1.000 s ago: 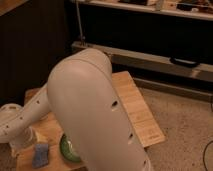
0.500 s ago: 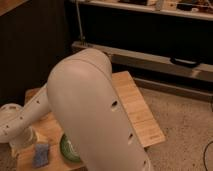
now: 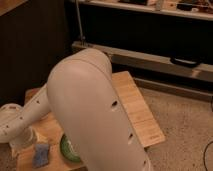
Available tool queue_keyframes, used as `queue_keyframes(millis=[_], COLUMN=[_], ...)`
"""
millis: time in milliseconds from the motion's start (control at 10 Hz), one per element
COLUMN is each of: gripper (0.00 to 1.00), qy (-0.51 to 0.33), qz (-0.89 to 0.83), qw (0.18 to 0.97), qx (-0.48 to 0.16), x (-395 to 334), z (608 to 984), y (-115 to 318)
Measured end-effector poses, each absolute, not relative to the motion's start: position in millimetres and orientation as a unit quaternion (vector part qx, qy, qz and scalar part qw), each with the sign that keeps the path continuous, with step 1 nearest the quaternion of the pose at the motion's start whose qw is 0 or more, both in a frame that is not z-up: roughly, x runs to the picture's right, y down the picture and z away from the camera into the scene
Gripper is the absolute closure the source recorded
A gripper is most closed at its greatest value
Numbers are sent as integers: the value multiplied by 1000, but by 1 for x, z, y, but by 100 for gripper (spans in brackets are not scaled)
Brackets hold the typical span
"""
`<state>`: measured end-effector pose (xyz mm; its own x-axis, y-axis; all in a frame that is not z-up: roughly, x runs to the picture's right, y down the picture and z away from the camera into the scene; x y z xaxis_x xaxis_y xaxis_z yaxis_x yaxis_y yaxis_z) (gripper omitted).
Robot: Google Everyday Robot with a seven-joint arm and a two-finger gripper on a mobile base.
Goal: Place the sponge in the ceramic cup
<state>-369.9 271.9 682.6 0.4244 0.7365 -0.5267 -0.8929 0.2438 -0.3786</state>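
The blue-grey sponge [image 3: 40, 154] lies flat on the wooden table [image 3: 132, 107] near its front left corner. Just left of it a small white shape [image 3: 24, 141] hangs at the end of the arm; it is my open gripper. My white arm [image 3: 90, 115] fills the middle of the view and reaches down to the lower left, where its wrist [image 3: 9, 125] ends at the frame's edge. The gripper is in view there, above the left front of the table. Nothing is touching the sponge.
A green bowl [image 3: 67, 149] sits right of the sponge, half hidden by the arm. Behind the table runs a dark shelf unit [image 3: 150, 35] with a metal rail. Speckled floor [image 3: 185, 135] lies to the right.
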Motion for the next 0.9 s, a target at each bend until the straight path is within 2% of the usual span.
queue_keyframes(millis=[400, 600, 900], gripper=[20, 20, 20], qy=[126, 153, 193], qz=[517, 505, 489], qw=[780, 778, 773], qx=[-329, -342, -356], x=[-372, -379, -386], z=[683, 691, 689], y=[264, 240, 239])
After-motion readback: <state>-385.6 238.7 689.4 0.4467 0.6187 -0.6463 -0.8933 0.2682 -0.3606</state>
